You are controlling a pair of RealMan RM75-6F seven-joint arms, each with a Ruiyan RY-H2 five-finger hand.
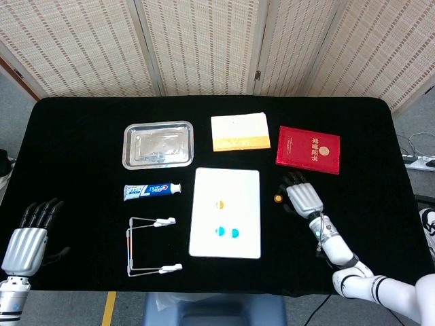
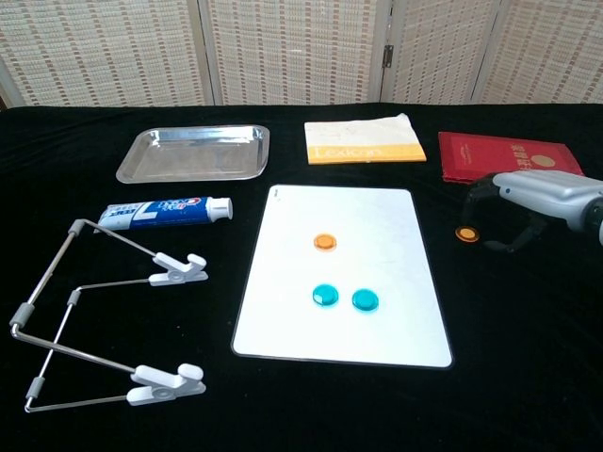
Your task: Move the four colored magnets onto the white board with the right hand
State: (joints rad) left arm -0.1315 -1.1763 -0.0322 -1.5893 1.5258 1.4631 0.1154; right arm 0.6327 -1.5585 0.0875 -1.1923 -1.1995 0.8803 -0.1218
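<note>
Chest view: we are seeing three magnets (image 2: 325,242) lying flat on the white board (image 2: 283,320). The last orange magnet (image 2: 464,234) is waiting on the black counter (image 2: 528,358), just beside our right robot hand (image 2: 528,198), which is open and holding nothing. It looks small, light, stiff and round, so it has no long side; we would pinch its edges.

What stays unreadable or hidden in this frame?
- Right hand: chest view crops it at the right edge; contact with the small orange round magnet on the black cloth is unclear.
- Left hand: corner of head view only, open and empty.
- Red booklet: gold lettering too small.
</note>
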